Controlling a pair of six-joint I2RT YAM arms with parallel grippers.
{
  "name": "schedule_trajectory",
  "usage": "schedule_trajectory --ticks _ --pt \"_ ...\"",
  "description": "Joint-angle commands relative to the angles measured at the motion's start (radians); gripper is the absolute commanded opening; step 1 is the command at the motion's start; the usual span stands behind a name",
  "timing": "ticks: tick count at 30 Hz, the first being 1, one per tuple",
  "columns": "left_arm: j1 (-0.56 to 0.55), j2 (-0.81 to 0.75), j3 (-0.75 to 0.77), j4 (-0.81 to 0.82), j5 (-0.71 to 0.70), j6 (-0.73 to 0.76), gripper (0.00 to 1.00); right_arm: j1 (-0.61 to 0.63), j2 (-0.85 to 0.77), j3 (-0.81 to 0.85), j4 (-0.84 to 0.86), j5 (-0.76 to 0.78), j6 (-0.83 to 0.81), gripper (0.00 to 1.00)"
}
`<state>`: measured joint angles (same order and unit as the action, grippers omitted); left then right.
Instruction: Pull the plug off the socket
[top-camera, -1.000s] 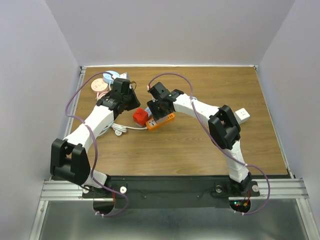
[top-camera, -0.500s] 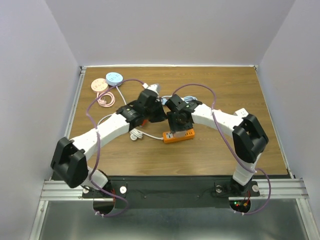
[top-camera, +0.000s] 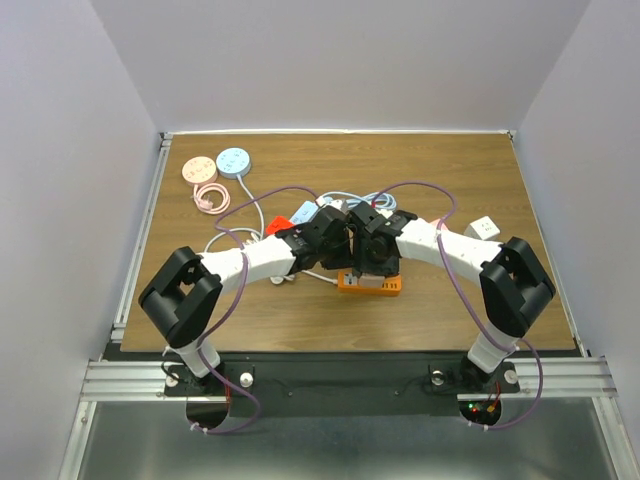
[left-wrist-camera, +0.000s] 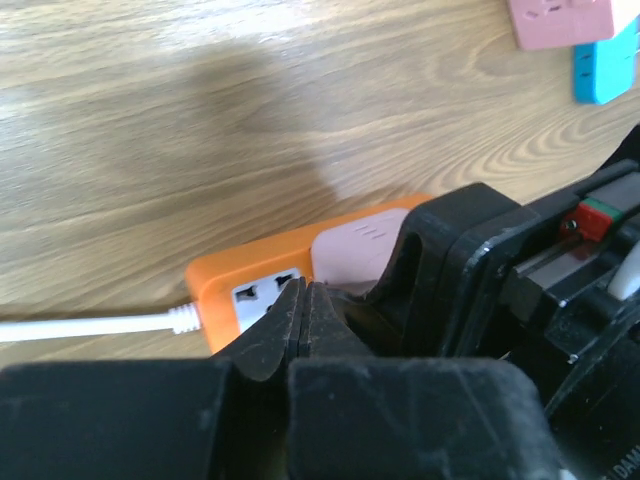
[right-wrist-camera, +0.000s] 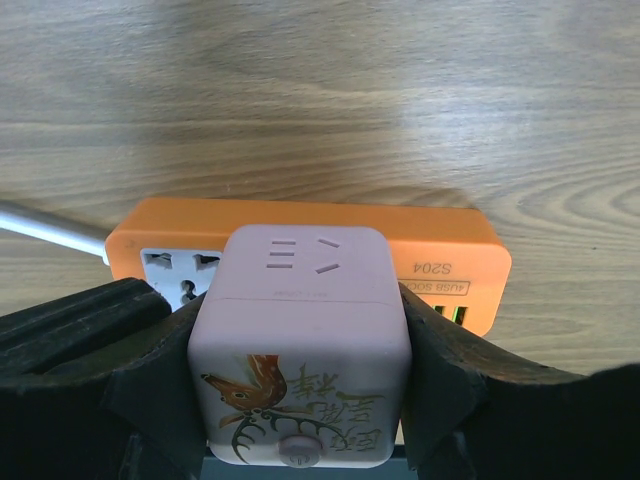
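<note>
The orange socket strip (top-camera: 372, 286) lies near the middle of the table, its white cord running left. A pink cube plug (right-wrist-camera: 300, 350) with a deer print stands on the strip (right-wrist-camera: 440, 245), beside an unused white outlet. My right gripper (right-wrist-camera: 300, 322) is shut on the plug, one black finger pressed against each side. My left gripper (left-wrist-camera: 304, 296) is shut with nothing between its jaws. Its tips rest over the strip's white outlet (left-wrist-camera: 255, 297), just left of the plug (left-wrist-camera: 352, 250). From above, both grippers (top-camera: 340, 250) (top-camera: 372, 262) meet over the strip and partly hide the plug.
Pink (top-camera: 198, 169) and blue (top-camera: 233, 160) round discs and a pink cable coil (top-camera: 207, 196) lie at the far left. A white adapter (top-camera: 484, 229) sits to the right. Red (top-camera: 281, 222) and blue (top-camera: 303, 212) blocks and loose white cables lie behind the grippers.
Both arms and the orange strip have shifted right and toward the near edge. The left gripper's jaws have closed fully. The right gripper has stayed on the plug.
</note>
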<state>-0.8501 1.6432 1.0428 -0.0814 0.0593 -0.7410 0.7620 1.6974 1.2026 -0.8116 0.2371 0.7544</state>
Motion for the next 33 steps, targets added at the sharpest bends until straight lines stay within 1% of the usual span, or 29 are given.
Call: schedule_trajectory --ticks 1,7,10,15,18,20,26,28,29,33 --pt "-0.017 0.038 -0.041 0.023 -0.01 -0.044 0.0 0.011 -0.018 -0.018 -0.046 0.065 0.039 0.0" --pt "-0.049 0.084 -0.036 0.002 0.014 -0.046 0.0 0.011 -0.012 -0.012 -0.046 0.076 0.045 0.0" --pt "-0.053 0.083 -0.073 -0.018 -0.012 -0.066 0.0 0.01 -0.015 -0.014 -0.046 0.08 0.051 0.0" --pt "-0.053 -0.005 -0.107 -0.041 -0.099 -0.116 0.0 0.008 -0.015 -0.018 -0.046 0.087 0.054 0.0" --pt "-0.052 -0.068 -0.083 -0.055 -0.163 -0.132 0.0 0.01 -0.012 -0.015 -0.044 0.084 0.053 0.0" --pt "-0.049 -0.098 -0.063 -0.055 -0.176 -0.127 0.0 0.01 -0.012 -0.012 -0.044 0.082 0.054 0.01" --pt "-0.041 -0.01 0.01 -0.074 -0.082 -0.072 0.0 0.011 -0.013 -0.003 -0.043 0.076 0.048 0.0" --pt "-0.043 0.007 -0.013 -0.054 -0.064 -0.072 0.0 0.01 -0.019 -0.006 -0.041 0.073 0.052 0.01" --pt "-0.044 0.013 -0.026 -0.028 -0.014 -0.075 0.0 0.01 -0.022 -0.006 -0.041 0.071 0.053 0.01" --pt "-0.044 0.018 -0.082 0.006 0.004 -0.081 0.0 0.01 -0.036 -0.012 -0.04 0.074 0.059 0.0"
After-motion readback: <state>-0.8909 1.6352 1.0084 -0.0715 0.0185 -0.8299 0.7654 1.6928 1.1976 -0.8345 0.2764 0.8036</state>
